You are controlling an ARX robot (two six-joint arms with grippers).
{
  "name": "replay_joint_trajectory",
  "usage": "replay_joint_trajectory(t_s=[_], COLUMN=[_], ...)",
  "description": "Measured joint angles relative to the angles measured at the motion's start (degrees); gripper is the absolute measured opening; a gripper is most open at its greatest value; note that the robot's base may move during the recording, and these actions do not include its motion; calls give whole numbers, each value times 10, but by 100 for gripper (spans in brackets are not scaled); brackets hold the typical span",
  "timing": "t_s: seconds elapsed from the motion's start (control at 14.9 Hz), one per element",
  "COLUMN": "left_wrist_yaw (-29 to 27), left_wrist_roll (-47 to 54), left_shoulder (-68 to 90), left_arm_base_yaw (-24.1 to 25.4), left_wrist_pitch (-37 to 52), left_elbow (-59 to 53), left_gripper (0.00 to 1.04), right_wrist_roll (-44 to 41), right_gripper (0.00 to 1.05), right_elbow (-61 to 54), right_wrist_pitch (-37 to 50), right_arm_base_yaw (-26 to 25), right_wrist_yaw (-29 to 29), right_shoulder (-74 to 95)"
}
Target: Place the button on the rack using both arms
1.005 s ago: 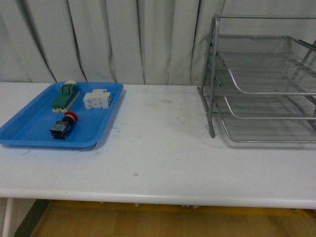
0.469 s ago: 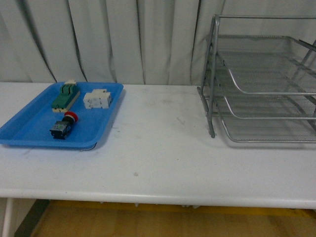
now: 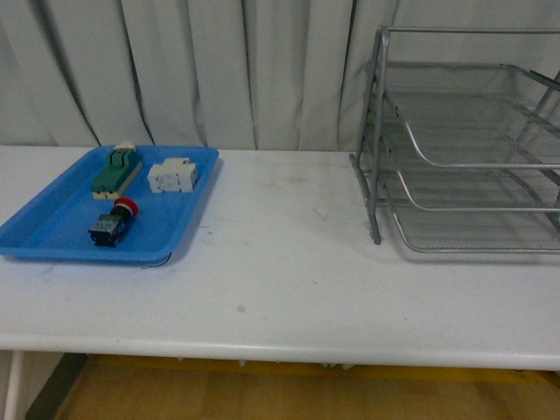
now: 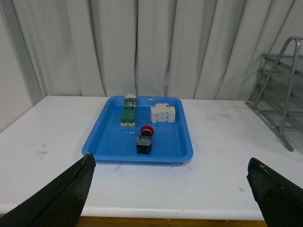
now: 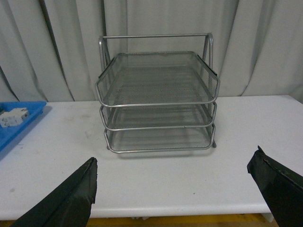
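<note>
Our left gripper (image 4: 171, 159) and right gripper (image 5: 176, 155) are both spread wide. The button (image 3: 113, 221) lies in the blue tray (image 3: 52, 229), close to its near rim (red cap toward the far rim). We should centre the left jaws over its blocky body, not the cap.

The button (image 3: 112, 222) has a red cap and black-and-blue body. Blue tray (image 3: 52, 229), silver mesh rack (image 3: 464, 140), white table (image 3: 280, 271), green-and-cream component (image 3: 116, 171), white block (image 3: 171, 176).

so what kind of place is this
Likely a lab or test bench: a plain white table against pale grey curtains, a flat blue plastic tray of small electrical parts like a red-capped push-button switch, and a silver three-tier wire-mesh rack.
</note>
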Motion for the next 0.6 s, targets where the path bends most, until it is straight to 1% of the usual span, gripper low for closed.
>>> replay_joint_trajectory(t_s=[0.54, 0.6], left_wrist_yaw=[0, 0], left_wrist_roll=[0, 0], left_shoulder=[0, 0], left_arm_base_yaw=[0, 0], left_wrist_pitch=[0, 0], left_elbow=[0, 0], left_gripper=[98, 98], right_wrist_roll=[0, 21], right_gripper=[98, 98], right_elbow=[0, 11], right_wrist_pitch=[0, -37], right_arm_base_yaw=[0, -10], right_wrist_yaw=[0, -17], right_shoulder=[0, 17])
